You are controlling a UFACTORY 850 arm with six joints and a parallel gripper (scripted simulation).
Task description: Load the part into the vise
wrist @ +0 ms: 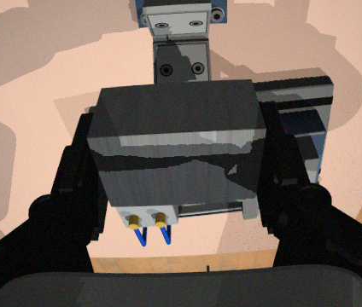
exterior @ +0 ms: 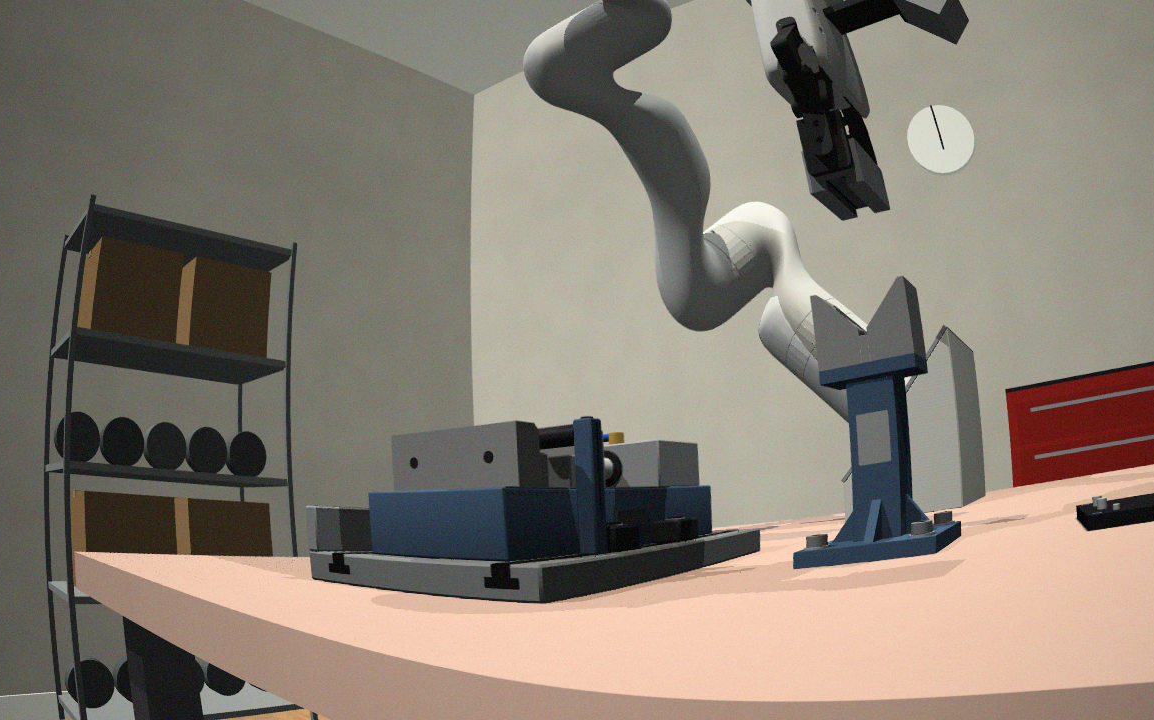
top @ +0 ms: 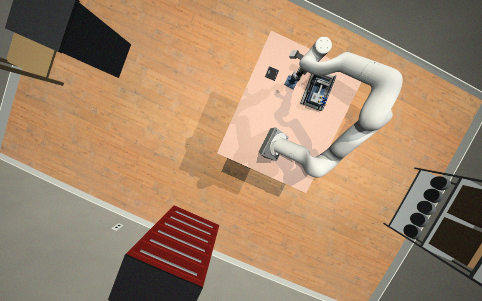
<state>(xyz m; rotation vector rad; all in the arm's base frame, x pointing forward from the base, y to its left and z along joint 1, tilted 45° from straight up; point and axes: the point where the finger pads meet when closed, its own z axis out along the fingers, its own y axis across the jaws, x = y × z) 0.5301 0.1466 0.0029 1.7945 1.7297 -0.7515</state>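
Note:
My gripper (exterior: 848, 183) is shut on the part, a dark grey block (wrist: 176, 142), and holds it high in the air above the V-block (exterior: 869, 333). In the wrist view the block fills the space between my two black fingers and hides much of what lies below. The V-block on its blue stand (wrist: 177, 2) shows beyond the block. The vise (exterior: 518, 501) stands on the table to the left, its jaws open; it also shows in the overhead view (top: 317, 91). The black infeed plate (exterior: 1145, 505) lies at the right with nothing on it (top: 271, 72).
The arm's base (top: 270, 144) is bolted toward the far table edge. A shelf rack (exterior: 169, 429) stands behind the table at left. A red tool cabinet (exterior: 1109, 420) stands at the far right. A wall clock (exterior: 940, 138) hangs behind the gripper.

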